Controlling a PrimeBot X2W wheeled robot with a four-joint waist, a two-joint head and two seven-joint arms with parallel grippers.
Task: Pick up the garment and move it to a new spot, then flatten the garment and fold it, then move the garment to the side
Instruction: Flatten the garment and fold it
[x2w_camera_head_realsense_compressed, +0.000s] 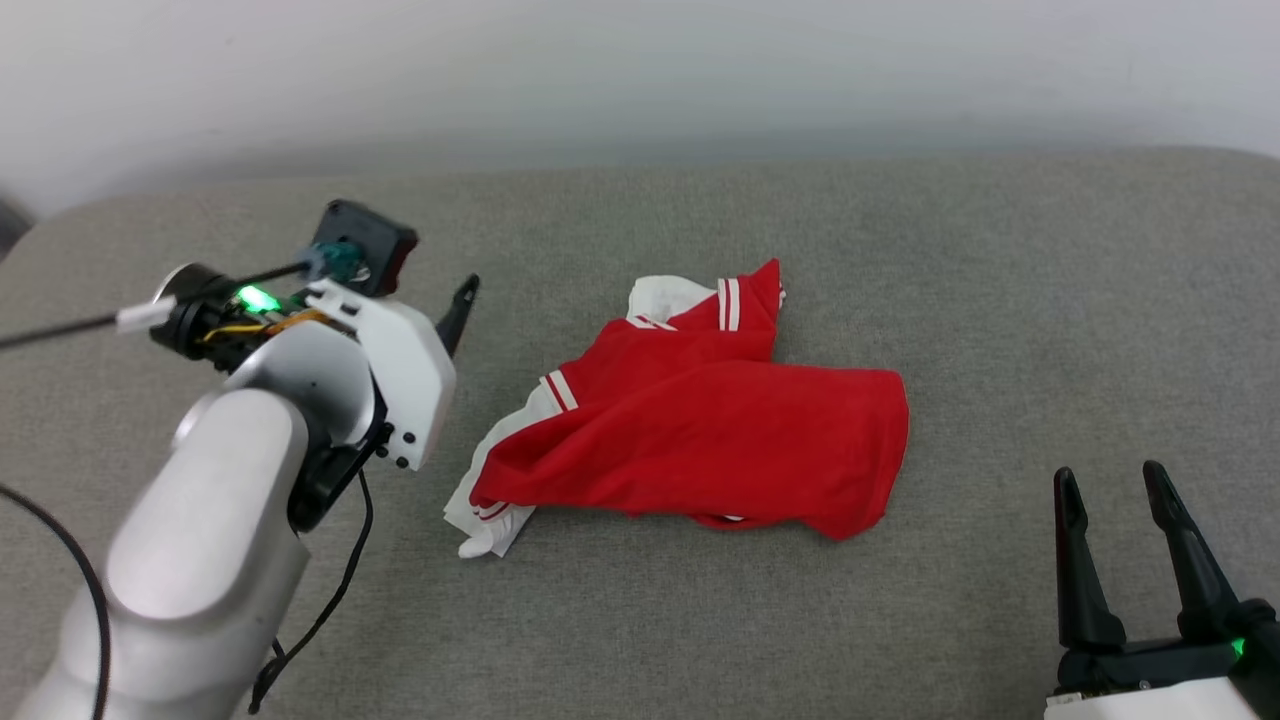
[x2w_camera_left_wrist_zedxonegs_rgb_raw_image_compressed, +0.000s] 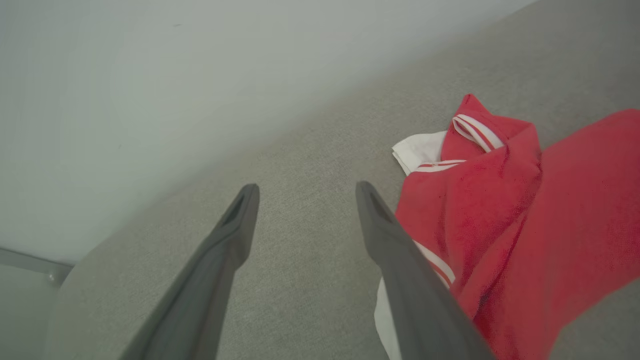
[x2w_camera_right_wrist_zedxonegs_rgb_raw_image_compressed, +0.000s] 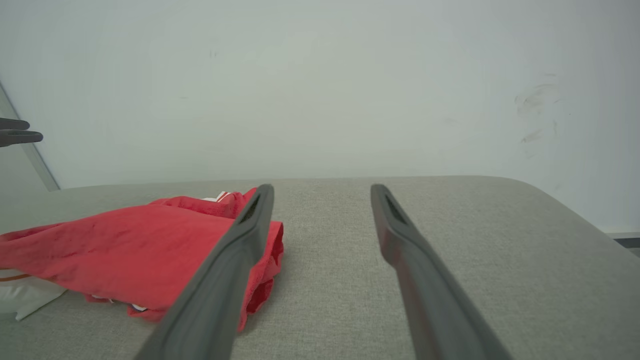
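The left pincer (x2w_camera_left_wrist_zedxonegs_rgb_raw_image_compressed: 306, 192) hangs spread and empty over the grey fabric-topped desk (x2w_camera_head_realsense_compressed: 1000, 300). In the head view, the crumpled red T-shirt (x2w_camera_head_realsense_compressed: 700, 430) with white, stripe-trimmed sleeves lies near it at its 3 o'clock. The right pincer (x2w_camera_head_realsense_compressed: 1110, 480), also spread and empty, sits at the shirt's 4 o'clock, apart from it.

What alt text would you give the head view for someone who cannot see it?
A crumpled red garment with white sleeves lies on a grey surface. The left gripper hovers to its left; the right gripper is open at lower right.
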